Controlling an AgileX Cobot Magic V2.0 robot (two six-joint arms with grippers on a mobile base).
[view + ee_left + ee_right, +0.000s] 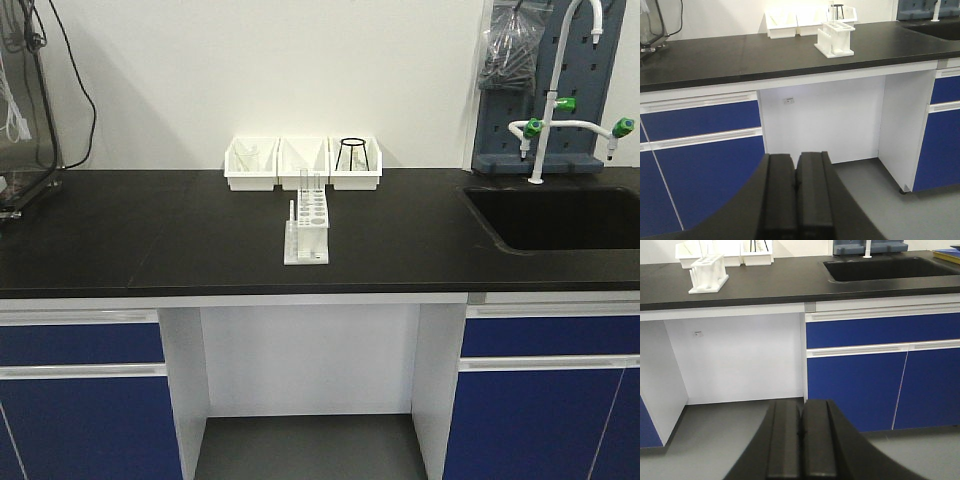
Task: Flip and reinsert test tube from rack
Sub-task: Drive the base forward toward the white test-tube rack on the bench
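Test tube [831,12] well beyond left gripper [796,182]

The rack [307,228] stands on the counter [120,240] above the open knee space [308,370], the test tube [304,183] upright in a hole at its far end. Three bins [303,163] sit side by side just behind the rack against the wall [300,70], and the sink [560,215] is set into the counter well to the rack's right. My left end effector [796,162] and right end effector [801,407] hang low in front of the counter, well short of the rack.
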